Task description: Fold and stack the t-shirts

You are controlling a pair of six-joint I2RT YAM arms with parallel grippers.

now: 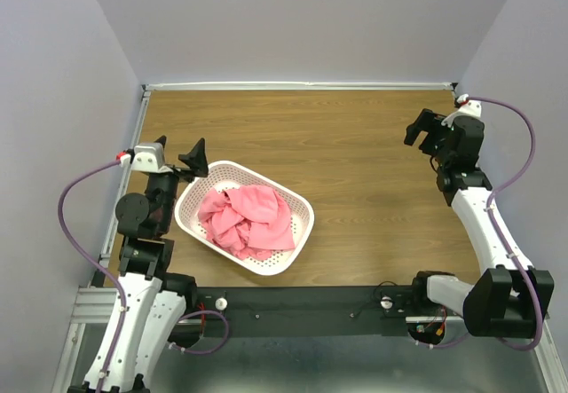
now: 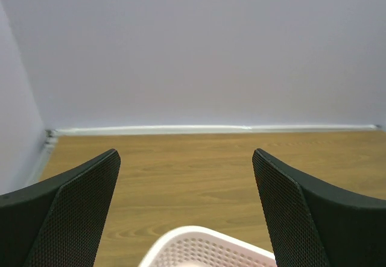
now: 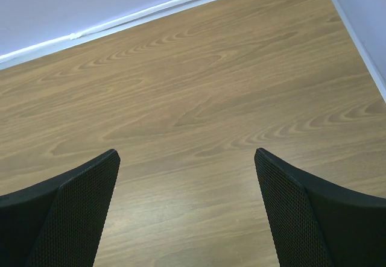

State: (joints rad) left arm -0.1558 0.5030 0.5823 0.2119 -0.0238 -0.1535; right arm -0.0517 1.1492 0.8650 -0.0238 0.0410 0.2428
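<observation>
At the left of the top view, the left gripper (image 1: 180,151) is seen raised over the wooden table (image 1: 355,162), just off the 10 o'clock corner of the white perforated basket (image 1: 300,203). Neither fingertip touches the rim. Its jaws are spread wide with nothing between them. In the left wrist view only a curved piece of the basket's rim is caught at 6 o'clock, cut off by the frame edge. The salmon-pink t-shirt (image 1: 247,218) is found inside the basket, at about 8 o'clock of the table's middle, crumpled in an unfolded heap. Collar, label and sleeves cannot be made out among the creases, nor can it be told whether more than one garment lies there. At about 2 o'clock of the table, close to the right wall and well apart from the basket, the right gripper (image 1: 424,130) is held with its jaws likewise wide and empty. Between its fingers only bare wood grain is shown, and the bases of both fingers are cropped.
</observation>
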